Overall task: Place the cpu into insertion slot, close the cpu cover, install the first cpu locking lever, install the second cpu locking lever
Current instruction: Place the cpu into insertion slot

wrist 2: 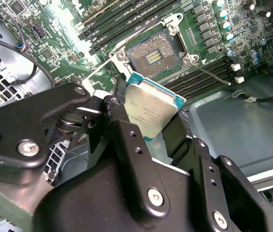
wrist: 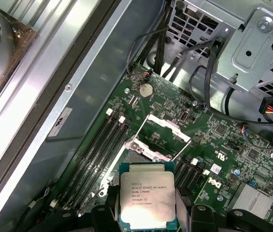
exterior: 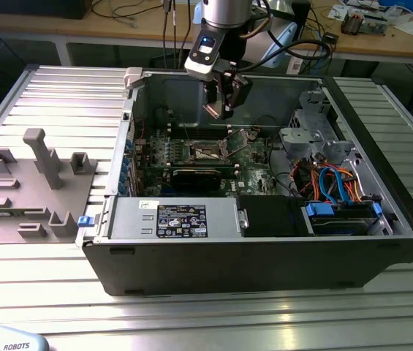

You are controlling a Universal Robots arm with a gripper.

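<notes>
My gripper (exterior: pixel 224 102) hangs inside the open computer case, above the motherboard. It is shut on the cpu (wrist: pixel 147 200), a flat square chip with a silvery top and green edge, also seen in the second wrist view (wrist 2: pixel 153 108). Black fingers (wrist 2: pixel 122 130) press on two opposite edges of the chip. The insertion slot (wrist 2: pixel 153 54) lies bare below and apart from the chip, its gold contacts showing. The cpu cover (wrist: pixel 170 126) stands tilted up and open at the socket's right side. Thin wire locking levers (wrist 2: pixel 211 72) stick out, unlatched.
A silver-grey power supply box (exterior: pixel 180 219) fills the case's near side. A grey drive cage (exterior: pixel 316 124) and blue and orange cables (exterior: pixel 334 179) sit at the exterior view's right. Long black memory slots (wrist: pixel 97 150) flank the socket. A grey fixture (exterior: pixel 31 183) lies on the table.
</notes>
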